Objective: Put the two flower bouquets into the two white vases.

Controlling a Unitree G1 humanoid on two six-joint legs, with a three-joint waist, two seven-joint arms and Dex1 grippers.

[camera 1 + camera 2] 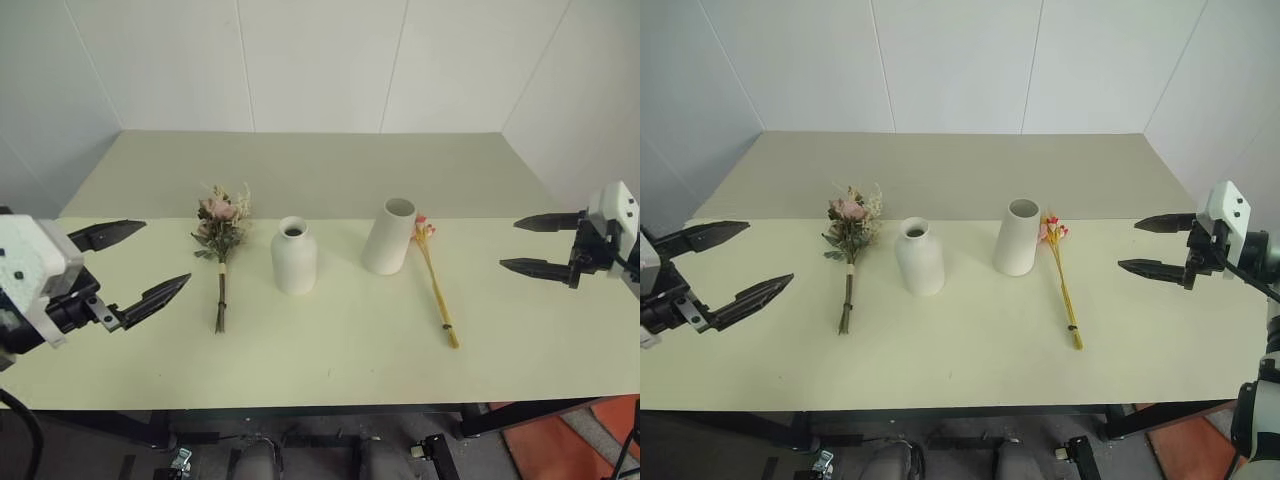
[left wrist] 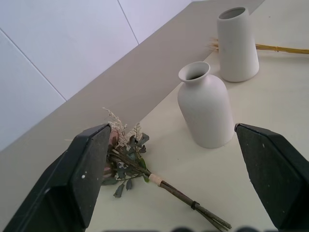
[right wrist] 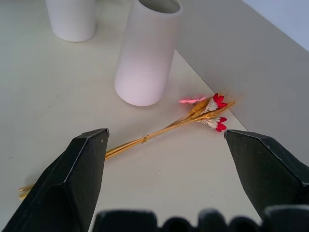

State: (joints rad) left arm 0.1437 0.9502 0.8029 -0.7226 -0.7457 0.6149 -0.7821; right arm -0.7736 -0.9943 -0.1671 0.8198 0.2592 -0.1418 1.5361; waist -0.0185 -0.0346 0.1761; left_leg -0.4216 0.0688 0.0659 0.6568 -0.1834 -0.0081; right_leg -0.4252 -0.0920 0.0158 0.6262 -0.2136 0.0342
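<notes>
A bushy bouquet (image 1: pixel 221 240) with a pink rose, cream sprigs and dark stems lies flat on the pale table (image 1: pixel 330 340), left of centre. Right of it stands the bottle-shaped white vase (image 1: pixel 294 256), then the tapered wide-mouthed white vase (image 1: pixel 389 236). The slim bouquet (image 1: pixel 436 281) of yellow straw stems and pink-red blossoms lies just right of the tapered vase. My left gripper (image 1: pixel 132 264) hovers open at the table's left end, left of the bushy bouquet (image 2: pixel 133 162). My right gripper (image 1: pixel 538 244) hovers open at the right end, right of the slim bouquet (image 3: pixel 159 131). Both are empty.
A beige surface (image 1: pixel 320 170) stretches behind the table to white walls. An orange floor patch (image 1: pixel 560 450) shows beneath the table's front right corner. Bare tabletop lies in front of the vases.
</notes>
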